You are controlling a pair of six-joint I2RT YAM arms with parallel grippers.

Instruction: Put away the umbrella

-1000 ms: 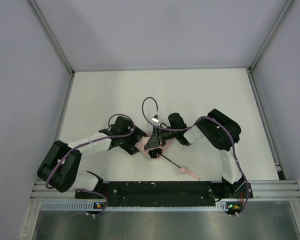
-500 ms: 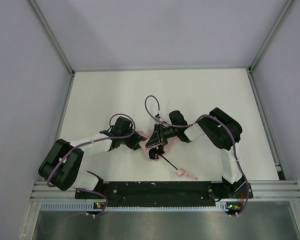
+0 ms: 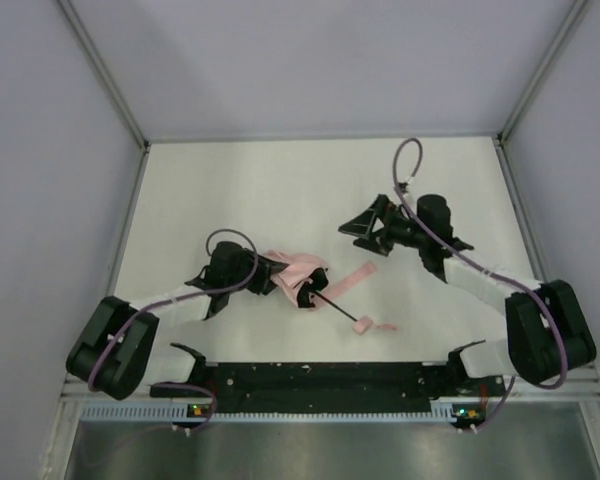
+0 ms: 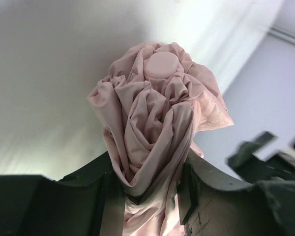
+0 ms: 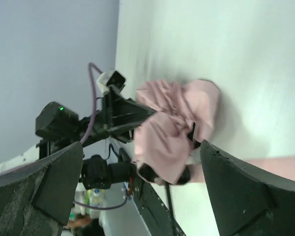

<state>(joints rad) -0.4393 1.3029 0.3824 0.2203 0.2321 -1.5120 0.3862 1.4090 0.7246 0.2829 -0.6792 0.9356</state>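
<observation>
The umbrella (image 3: 298,272) lies near the table's front middle as a bunched pale pink bundle. Its thin black shaft (image 3: 338,307) runs toward the small pink handle (image 3: 364,326). A loose pink strap (image 3: 355,278) trails to the right of the fabric. My left gripper (image 3: 271,272) is shut on the fabric from the left. In the left wrist view the folds (image 4: 155,123) are pinched between the jaws (image 4: 147,196), and the round pink cap (image 4: 162,65) points away. My right gripper (image 3: 366,222) hovers behind and to the right, open and holding nothing. In its own view the umbrella (image 5: 179,123) lies well beyond its fingers (image 5: 141,147).
A purple cable (image 3: 408,165) loops above the right wrist. Metal rails (image 3: 120,100) edge the table on both sides, grey walls stand behind them, and the black base rail (image 3: 320,378) runs along the front.
My right gripper opened, let go of the umbrella and swung away to the back right. My left gripper closed on the fabric. The pink strap now lies loose on the table.
</observation>
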